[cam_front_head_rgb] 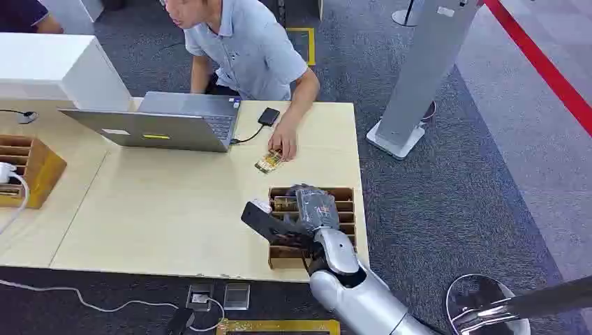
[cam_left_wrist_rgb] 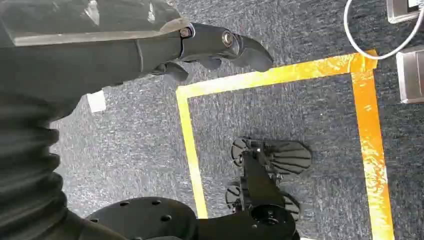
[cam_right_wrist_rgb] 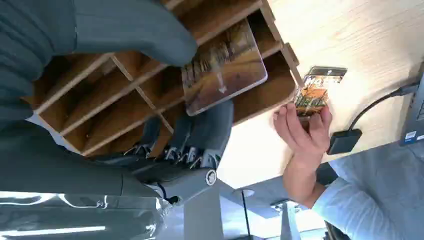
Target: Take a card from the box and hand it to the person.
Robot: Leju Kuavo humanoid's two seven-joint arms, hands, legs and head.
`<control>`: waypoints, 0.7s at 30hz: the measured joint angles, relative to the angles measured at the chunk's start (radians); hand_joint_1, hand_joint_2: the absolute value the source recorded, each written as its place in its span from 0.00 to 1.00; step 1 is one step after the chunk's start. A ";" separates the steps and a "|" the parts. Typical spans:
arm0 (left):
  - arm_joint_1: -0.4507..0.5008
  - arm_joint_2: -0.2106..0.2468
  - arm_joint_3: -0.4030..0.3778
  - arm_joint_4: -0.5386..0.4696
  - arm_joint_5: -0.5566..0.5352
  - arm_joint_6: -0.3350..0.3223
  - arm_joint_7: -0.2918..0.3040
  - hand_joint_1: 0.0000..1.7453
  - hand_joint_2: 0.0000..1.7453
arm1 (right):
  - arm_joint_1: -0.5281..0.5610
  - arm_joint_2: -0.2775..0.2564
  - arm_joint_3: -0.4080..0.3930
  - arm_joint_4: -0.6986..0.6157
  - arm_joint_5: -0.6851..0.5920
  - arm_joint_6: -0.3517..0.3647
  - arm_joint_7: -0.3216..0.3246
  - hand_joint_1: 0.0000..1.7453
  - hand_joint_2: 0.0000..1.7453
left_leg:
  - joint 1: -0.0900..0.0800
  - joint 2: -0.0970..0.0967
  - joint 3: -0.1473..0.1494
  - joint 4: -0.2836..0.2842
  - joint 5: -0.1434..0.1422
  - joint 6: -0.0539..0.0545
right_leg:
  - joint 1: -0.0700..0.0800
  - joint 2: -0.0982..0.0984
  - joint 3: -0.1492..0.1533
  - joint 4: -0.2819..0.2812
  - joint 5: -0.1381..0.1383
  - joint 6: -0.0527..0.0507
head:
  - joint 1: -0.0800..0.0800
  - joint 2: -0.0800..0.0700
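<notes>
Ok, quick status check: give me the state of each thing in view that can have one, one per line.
right hand: holds a card over the box, thumb on top, fingers beneath.
card in hand: lifted out of the slots, tilted.
card box: on the table, open-topped, cards in its slots.
card on table: flat, under the person's hand.
laptop: open, cable plugged in.
left hand: hangs above the floor, holds nothing, fingers curled.

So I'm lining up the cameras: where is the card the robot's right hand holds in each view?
Head view: hidden behind the right hand, over the box.
Left wrist view: not in it; just carpet and yellow tape.
Right wrist view: card mid-frame, pinched between thumb and fingers above the box.
Shared landmark: the person's hand on another card on the table.
</notes>
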 joint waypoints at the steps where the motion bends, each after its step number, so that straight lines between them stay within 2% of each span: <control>1: 0.000 0.000 0.000 0.000 0.000 0.000 0.000 0.00 1.00 | 0.000 0.000 0.000 0.000 0.000 0.000 0.000 0.59 1.00 | 0.000 0.000 0.000 0.000 0.000 0.000 | 0.000 0.000 0.000 0.000 0.000 0.000 | 0.000 0.000; 4: 0.000 0.000 0.000 0.000 0.000 0.000 0.000 0.00 1.00 | 0.000 0.001 0.000 0.000 -0.002 0.000 0.000 0.62 1.00 | 0.000 0.000 0.000 0.000 0.000 0.000 | 0.000 0.000 0.000 0.000 0.000 0.000 | 0.000 0.000; 19: 0.000 0.000 0.000 0.000 0.001 0.000 0.000 0.00 1.00 | -0.001 0.002 0.000 0.002 -0.002 0.001 0.000 0.59 1.00 | 0.000 0.000 0.000 0.000 0.000 0.000 | 0.000 0.000 0.000 0.000 0.000 0.000 | 0.000 0.000; 21: 0.000 0.000 0.000 0.000 0.001 0.000 0.000 0.00 1.00 | -0.001 0.002 0.000 0.002 -0.002 0.001 0.000 0.62 1.00 | 0.000 0.000 0.000 0.000 0.000 0.000 | 0.000 0.000 0.000 0.000 0.000 0.000 | 0.000 0.000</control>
